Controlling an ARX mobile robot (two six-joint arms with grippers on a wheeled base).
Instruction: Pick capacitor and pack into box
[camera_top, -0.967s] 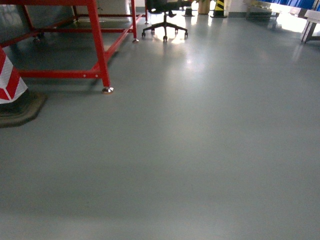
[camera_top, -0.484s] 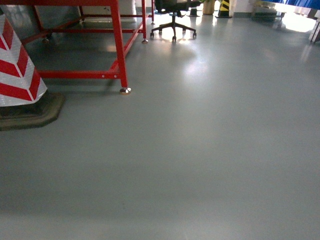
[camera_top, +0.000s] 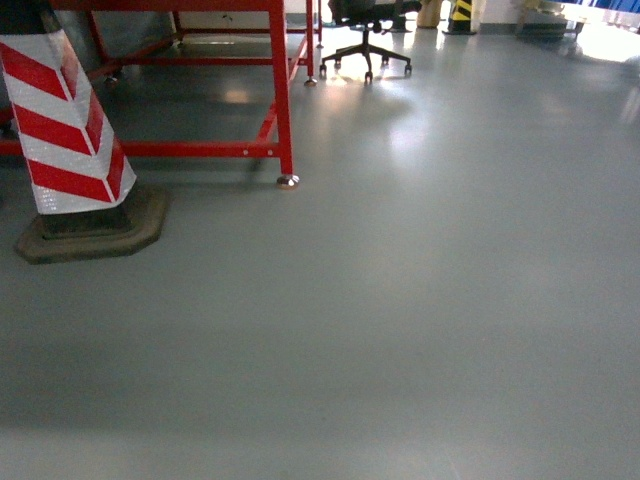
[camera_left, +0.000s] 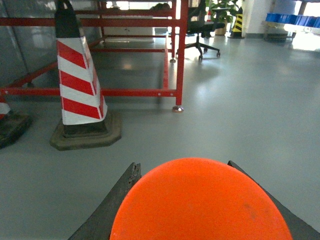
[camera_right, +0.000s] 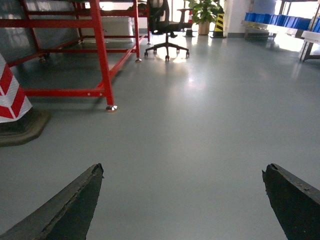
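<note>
While our left gripper clamps a smooth orange rounded object and the right gripper gapes empty, jolts risk slippage; no box visible.

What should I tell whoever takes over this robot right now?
Left gripper: shut on an orange ball-like thing; whether that is the capacitor cannot be told.
Right gripper: open, empty.
The box is not in any view.
Ahead: bare grey floor, a striped cone and a red frame at left, an office chair farther off.
Done: possibly the pick.
Left: find the box and pack.
</note>
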